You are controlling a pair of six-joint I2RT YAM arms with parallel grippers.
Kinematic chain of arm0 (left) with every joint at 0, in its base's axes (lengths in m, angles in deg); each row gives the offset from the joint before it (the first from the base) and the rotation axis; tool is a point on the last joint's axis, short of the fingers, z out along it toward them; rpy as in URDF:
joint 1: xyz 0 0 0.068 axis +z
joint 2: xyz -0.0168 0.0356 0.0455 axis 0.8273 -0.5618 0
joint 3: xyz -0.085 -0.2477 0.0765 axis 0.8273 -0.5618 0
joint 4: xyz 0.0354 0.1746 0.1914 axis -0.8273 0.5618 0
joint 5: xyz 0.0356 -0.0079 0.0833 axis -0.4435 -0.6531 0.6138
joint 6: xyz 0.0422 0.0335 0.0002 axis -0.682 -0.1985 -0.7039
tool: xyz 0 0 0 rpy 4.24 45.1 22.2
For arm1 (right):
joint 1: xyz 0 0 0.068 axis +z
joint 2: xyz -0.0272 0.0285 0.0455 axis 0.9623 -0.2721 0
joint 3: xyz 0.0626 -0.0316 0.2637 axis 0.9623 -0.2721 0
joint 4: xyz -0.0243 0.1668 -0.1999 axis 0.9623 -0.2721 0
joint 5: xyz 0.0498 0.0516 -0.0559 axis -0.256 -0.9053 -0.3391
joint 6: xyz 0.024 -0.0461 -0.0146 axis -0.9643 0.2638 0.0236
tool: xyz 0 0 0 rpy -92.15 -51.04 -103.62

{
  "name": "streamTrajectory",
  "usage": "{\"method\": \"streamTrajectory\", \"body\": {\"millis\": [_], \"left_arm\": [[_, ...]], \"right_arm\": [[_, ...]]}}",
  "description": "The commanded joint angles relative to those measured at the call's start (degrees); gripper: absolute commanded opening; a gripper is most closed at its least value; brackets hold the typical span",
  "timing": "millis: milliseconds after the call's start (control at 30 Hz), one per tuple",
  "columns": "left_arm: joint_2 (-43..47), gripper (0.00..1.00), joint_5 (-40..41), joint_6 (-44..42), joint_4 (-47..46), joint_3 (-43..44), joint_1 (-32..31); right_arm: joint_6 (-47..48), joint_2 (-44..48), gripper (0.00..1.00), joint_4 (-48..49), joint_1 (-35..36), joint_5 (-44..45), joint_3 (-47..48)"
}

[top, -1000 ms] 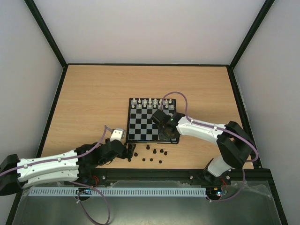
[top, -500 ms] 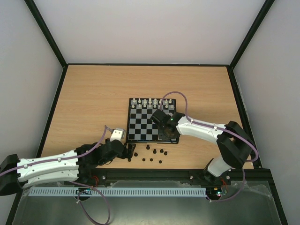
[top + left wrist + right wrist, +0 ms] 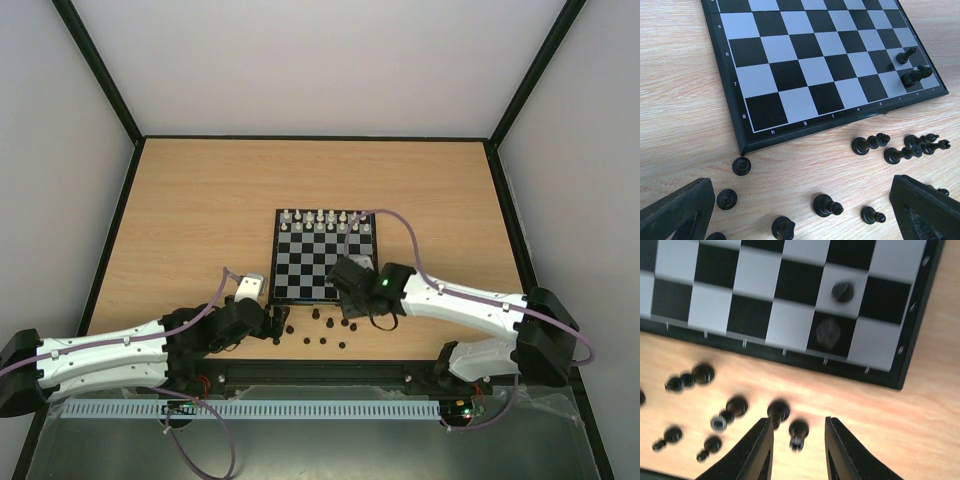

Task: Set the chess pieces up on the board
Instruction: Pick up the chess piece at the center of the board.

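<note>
On the wooden tabletop (image 3: 200, 220), nearer its near edge than its far one, the small square black-and-grey checkered board (image 3: 300, 270) is laid. Its two far rows are filled with pale chess pieces (image 3: 325, 218). Of the black set, only two tiny black pieces (image 3: 905, 55) (image 3: 916, 76) are stood on it, on adjoining squares at its near right corner.

The remaining loose black chess pieces (image 3: 325, 322) are scattered on the bare wood between the board's near edge and the tabletop's near edge, most of them standing upright.

The right gripper (image 3: 797, 421) is held just above this scatter, its jaws parted a little and nothing clamped. One upright black piece (image 3: 798, 432) is seen directly in the gap. Its long axis appears to run straight up from the wood, though the view is blurred.

The left gripper (image 3: 800, 190) is set low beside the board's near left corner, jaws spread wide and empty. The right arm is judged the nearer to that piece.
</note>
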Motion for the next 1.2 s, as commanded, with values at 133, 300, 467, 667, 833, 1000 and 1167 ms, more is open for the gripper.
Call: {"method": "streamTrajectory", "body": {"millis": [133,300,467,667,833,1000,1167], "left_arm": [[0.7,0.99,0.3,0.9,0.6,-0.4,-0.5],[0.6,0.99,0.2,1.0,0.6,-0.4,-0.5],[1.0,0.99,0.1,1.1,1.1,-0.4,-0.5],[1.0,0.99,0.2,1.2,1.1,-0.6,-0.5],[0.7,0.99,0.2,1.2,1.0,-0.6,-0.5],[0.9,0.99,0.1,1.3,1.1,-0.7,-0.5],[0.9,0.99,0.1,1.4,1.1,-0.7,-0.5]], "right_arm": [[-8.5,-0.8,0.30,-3.8,10.6,0.1,-3.6],[-9.3,-4.6,0.30,-2.2,11.7,0.0,-4.4],[-9.5,-6.7,0.29,-1.5,11.7,0.2,-5.0],[-9.1,-8.0,0.29,-0.4,11.7,0.4,-5.3],[-8.7,-9.8,0.29,1.3,10.9,0.8,-5.4],[-8.2,-10.4,0.26,2.2,9.7,1.2,-5.9],[-7.7,-9.9,0.25,3.0,8.3,1.3,-7.0]]}}
